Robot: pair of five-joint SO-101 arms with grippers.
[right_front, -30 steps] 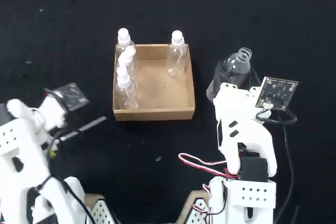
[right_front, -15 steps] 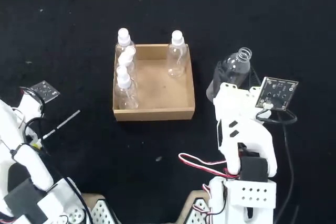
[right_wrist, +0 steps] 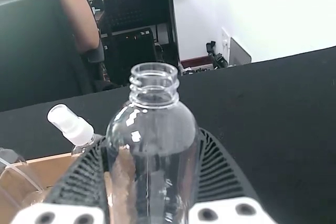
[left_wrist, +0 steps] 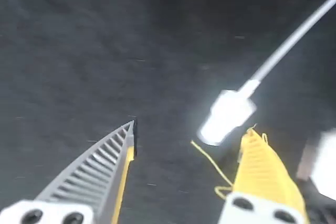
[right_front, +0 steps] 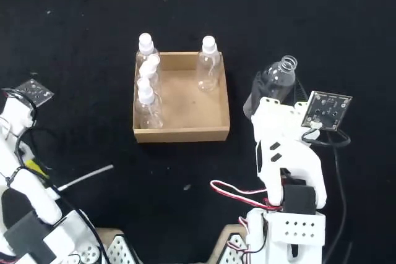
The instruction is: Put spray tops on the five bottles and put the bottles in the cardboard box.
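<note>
The cardboard box [right_front: 185,133] stands mid-table and holds several clear bottles with white spray tops: three along its left wall [right_front: 148,98] and one at its back right corner [right_front: 208,63]. To the right of the box, my right gripper [right_front: 270,91] is shut on an uncapped clear bottle [right_wrist: 152,129], held upright with its threaded neck bare. At the table's left front, a loose spray top [left_wrist: 227,115] with a long thin tube [right_front: 90,175] lies on the black cloth. My left gripper [left_wrist: 189,137] hangs open just above it, the white head close to one yellow-tipped finger [left_wrist: 251,157].
A black cloth [right_front: 297,23] covers the whole table. Both arm bases [right_front: 288,227] stand at the front edge, with red and white wires [right_front: 238,191] beside the right one. A black chair and a desk [right_wrist: 136,19] stand in the room behind.
The left arm swung left and back toward the table's edge. The spray top's tube has shifted toward the front and now lies lower on the cloth. The right arm and its bottle stayed still.
</note>
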